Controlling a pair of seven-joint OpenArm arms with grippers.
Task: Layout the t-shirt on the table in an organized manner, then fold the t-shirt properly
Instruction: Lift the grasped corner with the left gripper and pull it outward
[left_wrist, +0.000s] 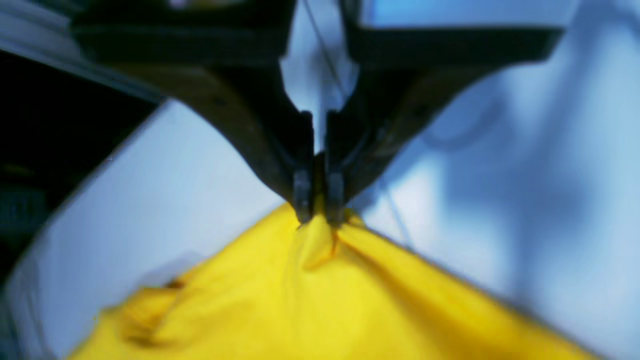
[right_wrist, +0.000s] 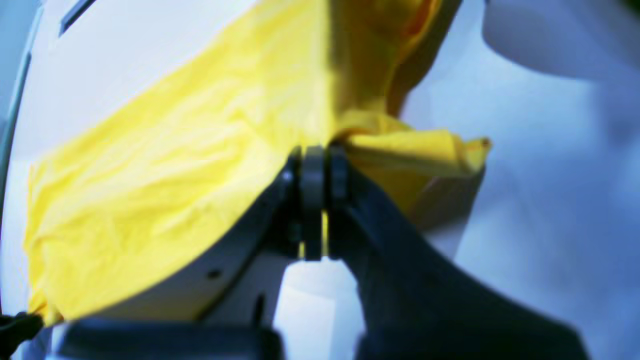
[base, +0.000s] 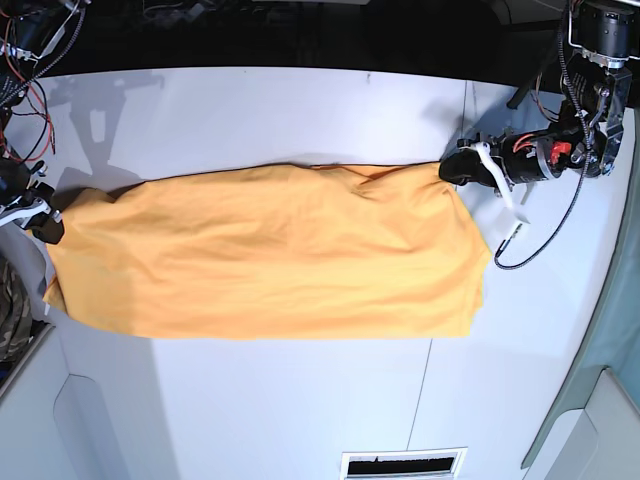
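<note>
The orange-yellow t-shirt (base: 270, 260) lies stretched in a long band across the white table (base: 300, 110), folded over along its length. My left gripper (base: 447, 170) is at the shirt's far right corner. In the left wrist view this left gripper (left_wrist: 319, 214) is shut on a pinch of the t-shirt (left_wrist: 310, 300), which bunches up to the fingertips. My right gripper (base: 50, 222) holds the shirt's left end. The right wrist view shows the right gripper (right_wrist: 317, 152) shut on the t-shirt (right_wrist: 150, 175), with a loose flap hanging to the right of it.
Black cables (base: 540, 240) loop on the table beside the left arm. Red wires (base: 35, 95) hang at the back left. A camouflage cloth (base: 10, 310) sits off the left edge. A vent slot (base: 405, 465) lies at the table's front, and a thin seam (base: 425, 390) runs toward it.
</note>
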